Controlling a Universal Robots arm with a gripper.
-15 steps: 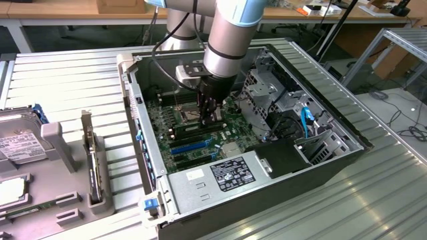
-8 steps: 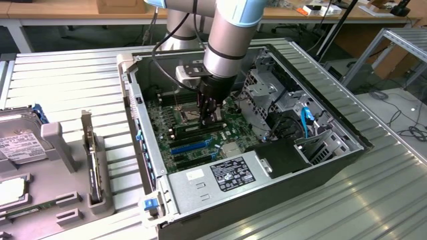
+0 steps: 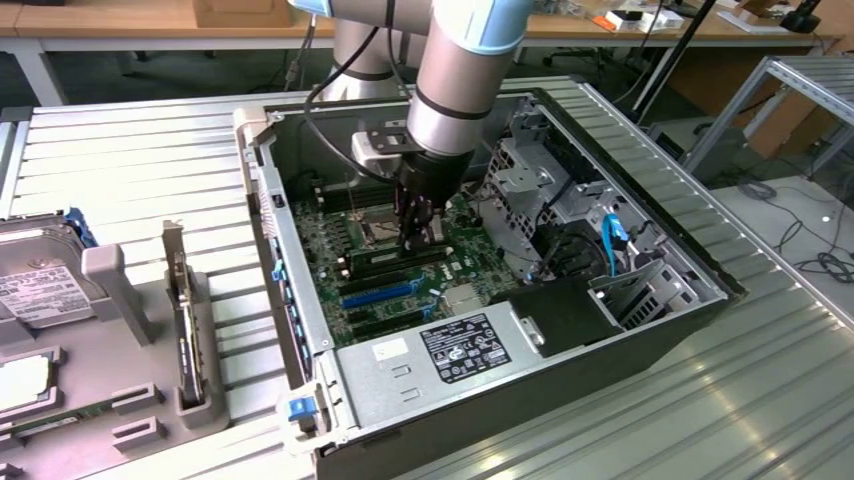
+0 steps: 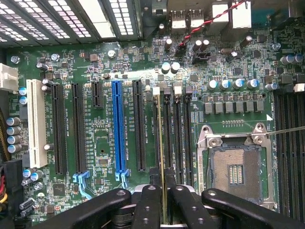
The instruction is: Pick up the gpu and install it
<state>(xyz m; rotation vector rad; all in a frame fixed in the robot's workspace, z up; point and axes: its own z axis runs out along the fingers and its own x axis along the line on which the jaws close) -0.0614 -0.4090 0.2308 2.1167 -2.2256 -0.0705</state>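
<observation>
Gpu, a long, thin green circuit-board stick, appears edge-on in the wrist view as a narrow pale line. It is pinched between the two black inner fingers of the gripper, whose jaws are closed on the gpu from both sides.

The stick runs parallel to the row of black memory slots and sits directly over the one nearest the long blue expansion slot. These slots lie between that blue slot and the silver square CPU socket. Whether the stick's lower edge touches the slot cannot be told.

In the exterior view the gripper reaches straight down from the grey arm into the open dark computer case, above the green motherboard. The blue expansion slot lies just beside it, toward the silver power supply with a black label.

The case rests on a slatted metal table. Well apart, at the exterior view's left, a dark flat card with a metal bracket stands upright in a grey holder.
</observation>
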